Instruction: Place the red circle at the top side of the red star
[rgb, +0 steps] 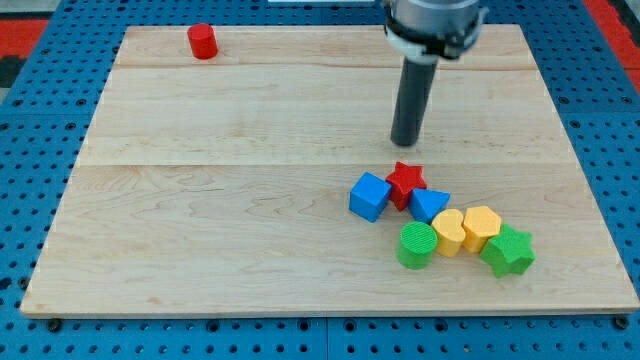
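The red circle (203, 41) is a short red cylinder standing near the top left corner of the wooden board (230, 190). The red star (405, 182) lies right of the board's middle, wedged between a blue cube (369, 196) on its left and a blue triangle (428, 205) at its lower right. My tip (404, 143) is the lower end of the dark rod and sits just above the red star in the view, with a small gap to it. The tip is far to the right of the red circle.
Below and right of the star lie a green circle (417, 245), a yellow heart (449, 231), a yellow hexagon (481, 227) and a green star (508, 251), close together. Blue pegboard surrounds the board.
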